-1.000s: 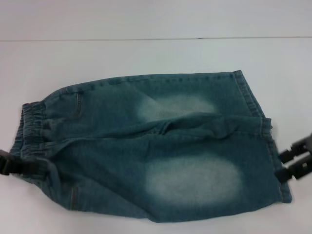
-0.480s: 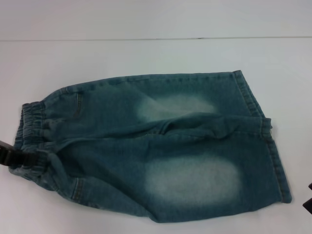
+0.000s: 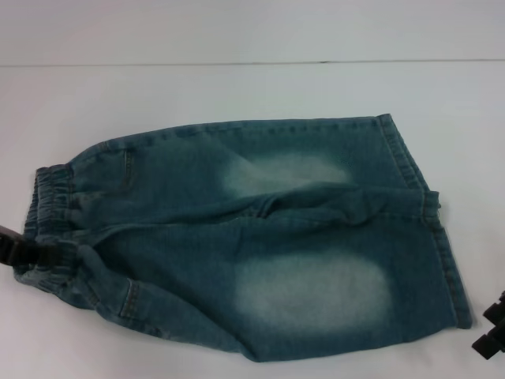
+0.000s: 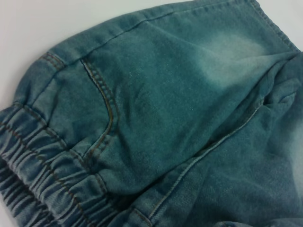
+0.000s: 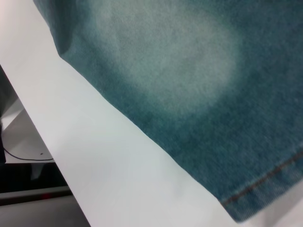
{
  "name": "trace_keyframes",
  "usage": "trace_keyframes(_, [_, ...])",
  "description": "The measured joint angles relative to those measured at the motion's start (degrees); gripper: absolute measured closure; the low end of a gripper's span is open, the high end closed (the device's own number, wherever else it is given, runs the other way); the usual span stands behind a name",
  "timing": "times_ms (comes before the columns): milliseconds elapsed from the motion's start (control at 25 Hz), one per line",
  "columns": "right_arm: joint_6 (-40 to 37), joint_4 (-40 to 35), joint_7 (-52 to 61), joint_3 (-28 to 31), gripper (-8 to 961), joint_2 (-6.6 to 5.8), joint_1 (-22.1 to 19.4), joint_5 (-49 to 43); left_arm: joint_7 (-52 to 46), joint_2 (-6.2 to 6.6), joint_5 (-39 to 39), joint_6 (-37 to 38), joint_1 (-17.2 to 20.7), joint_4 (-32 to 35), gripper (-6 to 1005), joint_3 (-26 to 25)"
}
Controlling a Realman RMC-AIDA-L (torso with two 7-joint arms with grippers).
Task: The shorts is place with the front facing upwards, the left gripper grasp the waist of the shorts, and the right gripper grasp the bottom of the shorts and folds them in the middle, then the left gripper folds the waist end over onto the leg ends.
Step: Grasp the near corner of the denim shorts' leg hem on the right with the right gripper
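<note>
The faded blue denim shorts (image 3: 252, 237) lie flat on the white table, with pale patches on both legs. Their gathered waist (image 3: 51, 209) points left and the leg hems (image 3: 451, 268) point right. My left gripper (image 3: 35, 254) lies at the near corner of the waist, shut on the elastic band. The left wrist view shows the ruched waist (image 4: 42, 170) and a pocket seam close up. My right gripper (image 3: 489, 328) stands open at the near right, just off the hem corner and touching no cloth. The right wrist view shows the near leg's pale patch (image 5: 180, 71) and a stitched hem (image 5: 265, 182).
The white table (image 3: 237, 87) runs wide behind the shorts, with a seam line across the back. In the right wrist view the table's edge (image 5: 33, 109) drops off to a dark floor with a cable.
The right gripper has left the leg hem and moved nearer, to the lower right corner. The left gripper has shifted slightly away with the waist corner, drawing the near left edge inward.
</note>
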Motion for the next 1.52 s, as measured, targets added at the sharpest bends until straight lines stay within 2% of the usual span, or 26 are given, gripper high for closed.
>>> trace_keyframes(400, [3.45,2.65,0.07,-2.03,73,1.49,1.81,0.08,0.00,-0.16,0.03,-0.42,0.14,0.00,956,0.00])
trace_keyframes(1120, [3.75,2.37,-2.09,-1.18,79,1.54,2.18,5.03,0.00,-0.38,-0.01,-0.69,0.33,0.00,953,0.00])
trace_keyframes(1360, [6.17,2.72,-2.16,-2.58,257,1.88,1.93,4.78,0.00,-0.43,0.00,-0.87,0.30,-0.16,953,0.00])
trace_keyframes(1520, [7.45,2.74,-1.86,-3.38,451,2.45,1.83,4.74,0.01,-0.31,0.00,-1.10,0.34,-1.24,952,0.01])
